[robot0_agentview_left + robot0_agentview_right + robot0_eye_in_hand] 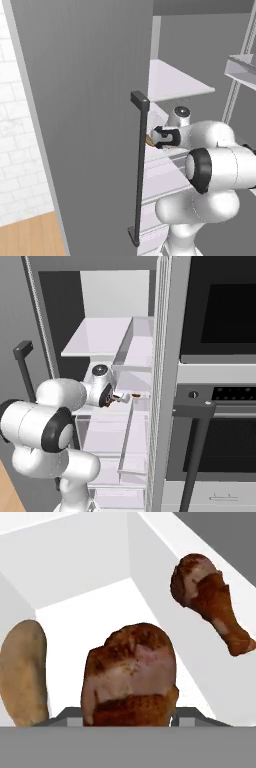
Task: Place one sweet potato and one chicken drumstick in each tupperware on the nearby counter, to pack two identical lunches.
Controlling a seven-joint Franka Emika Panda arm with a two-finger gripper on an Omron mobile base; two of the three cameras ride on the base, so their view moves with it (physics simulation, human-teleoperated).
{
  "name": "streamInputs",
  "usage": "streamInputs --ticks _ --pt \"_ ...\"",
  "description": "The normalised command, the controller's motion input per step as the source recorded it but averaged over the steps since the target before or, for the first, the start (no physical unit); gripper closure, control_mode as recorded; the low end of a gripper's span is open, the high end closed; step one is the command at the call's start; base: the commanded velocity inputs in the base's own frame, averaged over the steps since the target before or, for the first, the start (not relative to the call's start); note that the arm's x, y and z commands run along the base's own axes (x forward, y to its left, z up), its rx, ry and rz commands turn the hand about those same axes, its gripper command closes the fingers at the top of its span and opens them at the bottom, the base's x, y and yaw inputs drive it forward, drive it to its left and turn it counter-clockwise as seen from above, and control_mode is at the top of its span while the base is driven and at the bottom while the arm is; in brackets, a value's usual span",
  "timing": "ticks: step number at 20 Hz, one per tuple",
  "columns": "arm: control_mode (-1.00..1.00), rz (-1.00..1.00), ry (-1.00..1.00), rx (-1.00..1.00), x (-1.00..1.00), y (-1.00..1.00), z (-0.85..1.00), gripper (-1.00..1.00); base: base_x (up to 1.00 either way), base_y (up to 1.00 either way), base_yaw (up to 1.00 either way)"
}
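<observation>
Nearest to us in the hand view, a chicken drumstick (131, 674) sits right between the jaws of our gripper (129, 719), which are closed against its sides. Just to the left of the jaws lies a sweet potato (23, 671) on the white fridge drawer (90, 567) floor. Farther ahead and to the right, a second chicken drumstick (210, 599) rests against the drawer wall.
</observation>
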Motion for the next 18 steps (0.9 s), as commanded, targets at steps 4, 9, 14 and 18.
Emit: streamInputs --ticks 4,9,14,18 --pt "-1.00 0.00 -0.01 0.03 -1.00 0.00 1.00 1.00 0.00 0.00 0.00" --pt "-1.00 0.00 0.03 0.00 -1.00 0.10 0.96 1.00 0.00 0.00 0.00" --pt "-1.00 0.00 0.01 0.00 -1.00 0.07 0.73 1.00 0.00 0.00 0.00" --pt "-1.00 0.00 -0.02 0.00 -1.00 0.01 0.27 1.00 0.00 0.00 0.00"
